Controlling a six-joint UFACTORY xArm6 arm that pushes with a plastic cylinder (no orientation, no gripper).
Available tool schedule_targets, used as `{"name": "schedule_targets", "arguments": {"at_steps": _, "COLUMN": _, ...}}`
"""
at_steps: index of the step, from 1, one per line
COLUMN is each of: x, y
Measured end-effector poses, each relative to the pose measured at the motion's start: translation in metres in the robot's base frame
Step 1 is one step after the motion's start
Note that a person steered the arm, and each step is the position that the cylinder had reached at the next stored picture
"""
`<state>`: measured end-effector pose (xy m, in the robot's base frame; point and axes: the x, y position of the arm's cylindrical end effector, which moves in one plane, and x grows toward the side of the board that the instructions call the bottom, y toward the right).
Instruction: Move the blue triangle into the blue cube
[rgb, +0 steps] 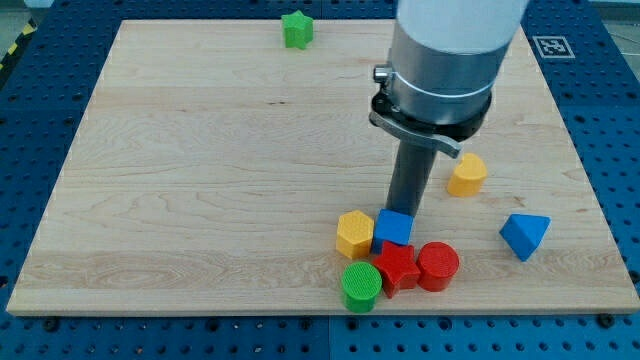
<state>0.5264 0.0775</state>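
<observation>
On the wooden counter (200, 150), my tip (403, 212), a bare end effector holding nothing, touches the blue cube (393, 228); the blue triangle (525, 235) looks light, hard and slidy, so push its far flat side.

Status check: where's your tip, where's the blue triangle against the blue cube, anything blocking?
My tip at the blue cube, top side. Blue triangle apart, off to the view's right, untouched. Red cylinder sits low beside the path; lane looks open.

A star block (297, 29) sits alone by the table's (200, 180) top edge. Near the bottom edge, right of centre, five blocks huddle: a hexagon (354, 234) left of a cube (394, 228), with a cylinder (361, 286), a second star (397, 267) and another cylinder (438, 266) below. The rod's tip (405, 213) touches the cube's top side. Toward the right edge lie a triangle (525, 235) and, above it, a heart (466, 174).
</observation>
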Motion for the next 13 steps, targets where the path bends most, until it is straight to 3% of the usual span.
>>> {"name": "schedule_targets", "arguments": {"at_steps": 1, "x": -0.007, "y": 0.02}}
{"name": "schedule_targets", "arguments": {"at_steps": 3, "x": -0.019, "y": 0.137}}
{"name": "schedule_targets", "arguments": {"at_steps": 4, "x": -0.002, "y": 0.188}}
{"name": "schedule_targets", "arguments": {"at_steps": 5, "x": 0.044, "y": 0.204}}
{"name": "schedule_targets", "arguments": {"at_steps": 7, "x": 0.033, "y": 0.181}}
{"name": "schedule_targets", "arguments": {"at_steps": 12, "x": 0.032, "y": 0.009}}
{"name": "schedule_targets", "arguments": {"at_steps": 13, "x": 0.032, "y": 0.001}}
